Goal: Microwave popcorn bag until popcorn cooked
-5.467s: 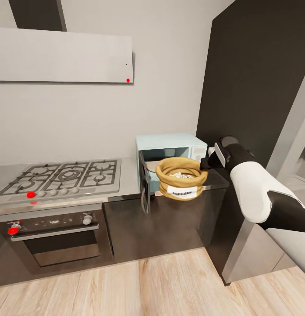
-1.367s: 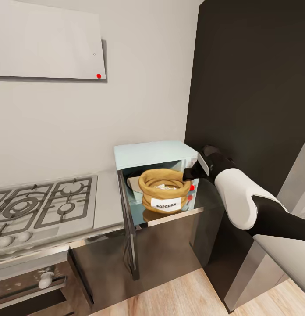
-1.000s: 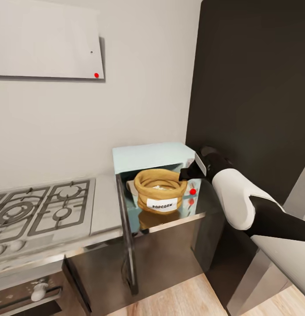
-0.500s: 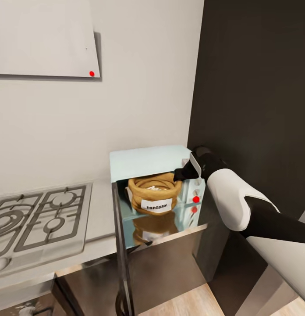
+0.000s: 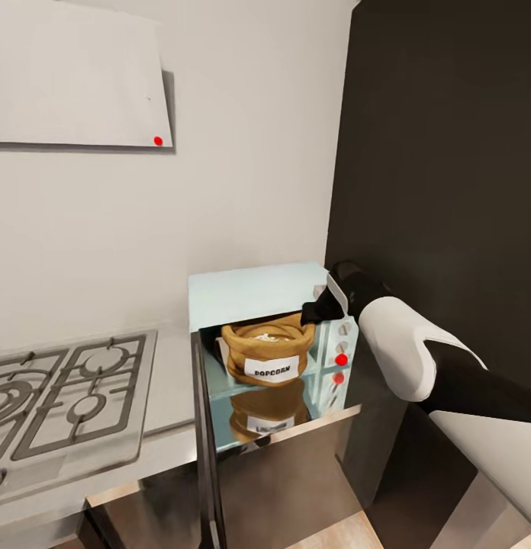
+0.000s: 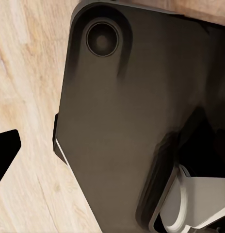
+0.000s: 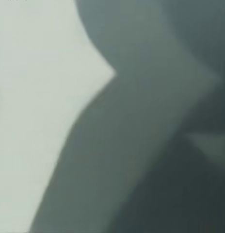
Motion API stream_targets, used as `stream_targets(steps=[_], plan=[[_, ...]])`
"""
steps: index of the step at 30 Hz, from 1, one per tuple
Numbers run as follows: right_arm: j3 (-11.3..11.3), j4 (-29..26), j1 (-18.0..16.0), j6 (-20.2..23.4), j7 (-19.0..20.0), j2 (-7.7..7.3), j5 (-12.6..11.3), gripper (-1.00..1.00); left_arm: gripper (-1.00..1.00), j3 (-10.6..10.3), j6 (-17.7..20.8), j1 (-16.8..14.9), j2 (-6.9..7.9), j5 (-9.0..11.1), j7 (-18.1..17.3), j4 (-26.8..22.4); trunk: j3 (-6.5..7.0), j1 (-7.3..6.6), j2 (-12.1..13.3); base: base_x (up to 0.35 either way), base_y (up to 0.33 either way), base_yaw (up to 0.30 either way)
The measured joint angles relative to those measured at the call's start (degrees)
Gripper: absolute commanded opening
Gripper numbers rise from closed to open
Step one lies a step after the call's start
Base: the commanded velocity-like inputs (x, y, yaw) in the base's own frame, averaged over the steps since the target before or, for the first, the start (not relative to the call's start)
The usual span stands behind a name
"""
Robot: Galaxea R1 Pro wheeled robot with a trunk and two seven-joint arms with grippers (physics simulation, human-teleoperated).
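Observation:
In the head view the tan popcorn bag [image 5: 267, 354] with its white "POPCORN" label sits in the mouth of the mint-blue microwave [image 5: 250, 288]. Whitish popcorn [image 5: 264, 335] shows inside the rolled rim. The microwave door [image 5: 204, 427] hangs wide open, edge-on toward me. My right gripper [image 5: 314, 312] is shut on the right side of the bag's rim, just in front of the knob panel [image 5: 341, 347]. The glossy countertop [image 5: 292, 415] mirrors the bag. A black fingertip [image 6: 5, 154] shows in the left wrist view over the wooden floor and my dark base; its state is unclear.
A steel gas hob [image 5: 63, 385] lies left of the microwave. A tall dark cabinet [image 5: 448, 152] rises close on the right, hard against my right arm. A white wall panel [image 5: 75, 76] hangs above. The right wrist view is a blur of pale and grey surfaces.
My right gripper has carried the bag from in front of the microwave back into its opening. The head camera has moved closer and to the right, so the whole scene has shifted.

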Motion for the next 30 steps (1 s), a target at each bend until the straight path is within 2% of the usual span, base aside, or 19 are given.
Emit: stream_targets(steps=[4,5,12,18,23,24,28,29,30], plan=[[-0.01,0.04,0.0,-0.01,0.03,-0.08,-0.03,-1.0,1.0,-0.02,0.0,0.0,0.0,0.0,0.0,0.0,0.0,-0.03,0.0,0.002,0.0,0.0],[0.04,0.05,0.0,0.0,0.03,-0.09,-0.1,1.0,1.0,-0.02,0.0,0.0,0.0,0.0,0.0,0.0,0.0,-0.03,0.0,0.0,0.0,0.0],[0.27,-0.06,-0.01,-0.02,0.84,-0.08,0.79,1.0,1.0,-0.04,-0.01,-0.01,0.0,-0.05,0.0,0.03,0.01,-0.01,0.0,0.0,0.0,0.0],[-0.14,-0.41,-0.01,0.01,0.95,-0.33,-0.55,1.0,1.0,-0.32,-0.01,-0.03,-0.08,-0.17,0.0,0.04,0.01,0.06,0.0,-0.029,0.0,0.0],[0.29,-4.19,-0.01,-0.04,0.95,-0.11,-2.2,1.0,1.0,-0.21,-0.02,-0.03,-0.17,-0.19,0.14,0.05,0.01,1.63,0.0,-0.286,0.0,0.0],[-0.2,-5.78,0.01,0.04,0.87,-0.39,-2.79,1.0,1.0,-0.22,-0.02,-0.04,-0.19,-0.18,0.19,0.06,0.01,1.76,0.05,-0.338,0.0,0.0],[0.31,-12.15,0.01,0.06,0.72,-0.47,-1.18,1.0,1.0,-0.19,-0.02,-0.03,-0.25,-0.29,0.3,0.06,0.01,1.76,0.04,-0.344,0.0,0.0],[0.47,-12.5,-0.01,0.05,0.64,-0.53,0.18,1.0,1.0,-0.2,-0.02,-0.02,-0.26,-0.37,0.31,0.05,0.01,1.76,0.04,-0.346,0.0,0.0],[0.48,-12.6,0.0,0.05,0.64,-0.53,0.17,1.0,1.0,-0.2,-0.02,-0.02,-0.26,-0.4,0.32,0.05,0.01,1.76,0.03,-0.346,0.0,0.0]])
